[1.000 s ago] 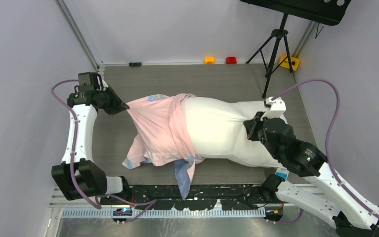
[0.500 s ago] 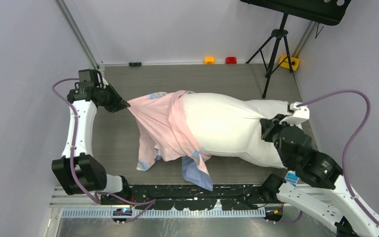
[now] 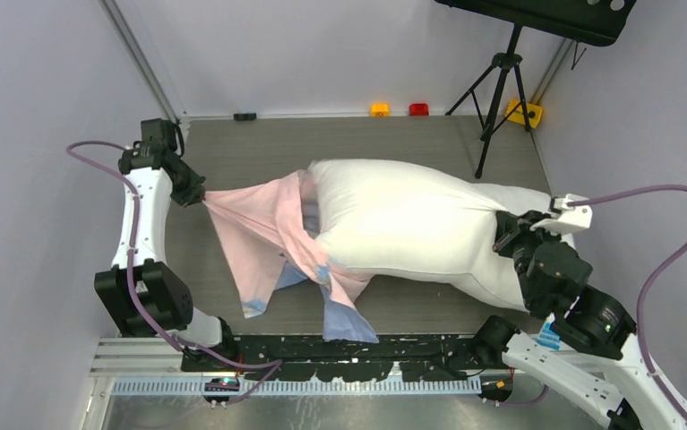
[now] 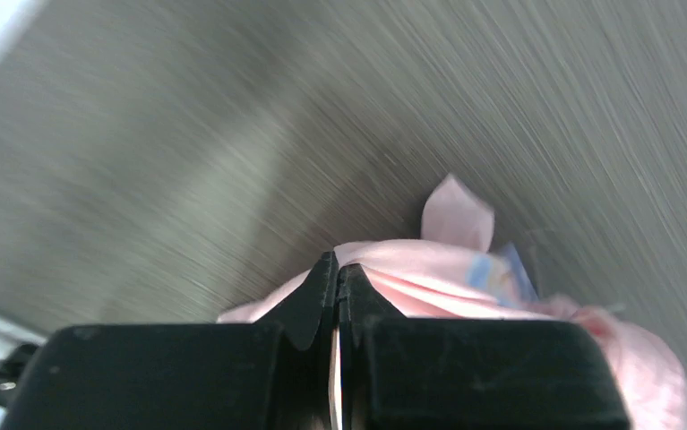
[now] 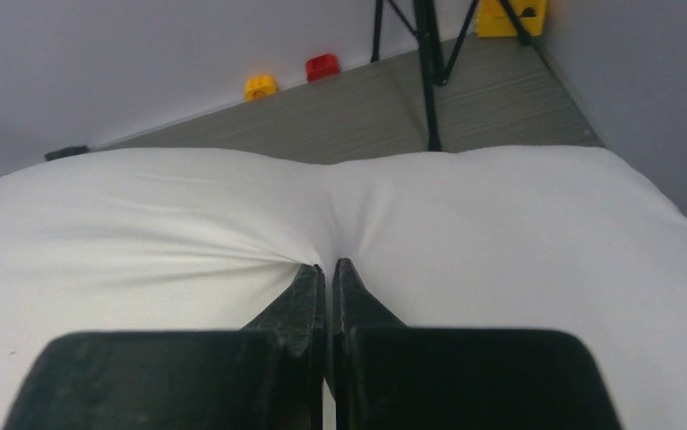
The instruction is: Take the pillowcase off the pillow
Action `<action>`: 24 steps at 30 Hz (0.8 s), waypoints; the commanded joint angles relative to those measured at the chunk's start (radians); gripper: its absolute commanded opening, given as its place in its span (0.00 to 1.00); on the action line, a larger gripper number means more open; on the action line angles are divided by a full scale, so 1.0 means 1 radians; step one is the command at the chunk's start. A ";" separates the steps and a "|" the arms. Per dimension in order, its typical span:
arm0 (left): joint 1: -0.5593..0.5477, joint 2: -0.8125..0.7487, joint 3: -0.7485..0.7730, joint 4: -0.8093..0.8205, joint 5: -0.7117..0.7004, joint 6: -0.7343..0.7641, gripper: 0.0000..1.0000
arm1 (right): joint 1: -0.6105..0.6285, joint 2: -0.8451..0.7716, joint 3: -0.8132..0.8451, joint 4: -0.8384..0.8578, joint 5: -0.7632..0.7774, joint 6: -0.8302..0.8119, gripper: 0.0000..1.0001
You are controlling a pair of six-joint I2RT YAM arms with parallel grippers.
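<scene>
While our left end effector (image 3: 201, 195) is clamped on the pillowcase (image 3: 263, 224) at left and our right end effector (image 3: 504, 235) on the pillow (image 3: 402, 224) at right, we judge stripping nearly done, so next draw them wider apart

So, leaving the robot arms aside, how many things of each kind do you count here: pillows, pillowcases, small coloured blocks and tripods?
pillow: 1
pillowcase: 1
small blocks: 3, namely the orange-yellow block, the red block and the yellow block
tripod: 1
Total: 6
</scene>
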 commanded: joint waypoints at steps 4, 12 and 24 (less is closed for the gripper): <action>0.067 -0.018 0.036 0.053 -0.506 -0.073 0.00 | -0.041 -0.094 0.023 0.212 0.367 -0.033 0.00; -0.009 -0.047 0.049 0.135 -0.356 -0.049 0.00 | -0.041 0.003 0.003 0.258 0.233 0.013 0.00; -0.239 0.100 0.416 0.275 -0.231 -0.155 0.00 | -0.042 0.515 0.191 0.674 -0.011 0.042 0.00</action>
